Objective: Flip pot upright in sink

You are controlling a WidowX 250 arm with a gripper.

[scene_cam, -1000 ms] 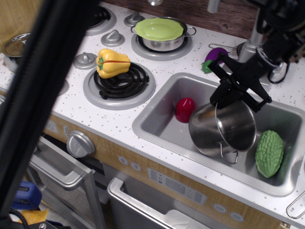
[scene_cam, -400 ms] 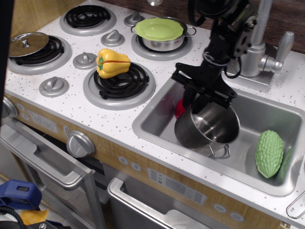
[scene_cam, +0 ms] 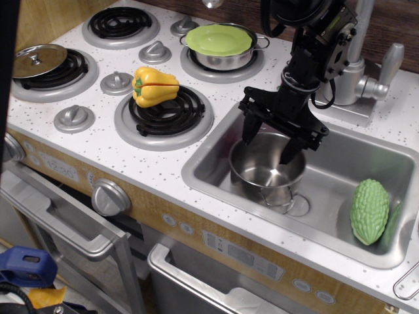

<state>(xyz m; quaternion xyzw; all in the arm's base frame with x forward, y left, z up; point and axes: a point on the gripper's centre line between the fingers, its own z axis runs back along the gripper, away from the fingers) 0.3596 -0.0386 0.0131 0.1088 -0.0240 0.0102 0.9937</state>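
The gripper [scene_cam: 270, 142] is seen spread wide just above the pot [scene_cam: 265, 169], one finger [scene_cam: 251, 130] at its far-left rim and the other over its right rim, nothing clasped. The pot stands upright, mouth up, in the left part of the sink [scene_cam: 209, 171]. A green bumpy gourd [scene_cam: 370, 210] lies at the sink's right end.

- The pot [scene_cam: 266, 169] is standing upright, mouth up, in the left part of the sink [scene_cam: 340, 171].
- The gripper [scene_cam: 271, 141] is hanging over its far rim, fingers spread apart.
- A green bumpy vegetable [scene_cam: 370, 210] is lying at the sink's right.
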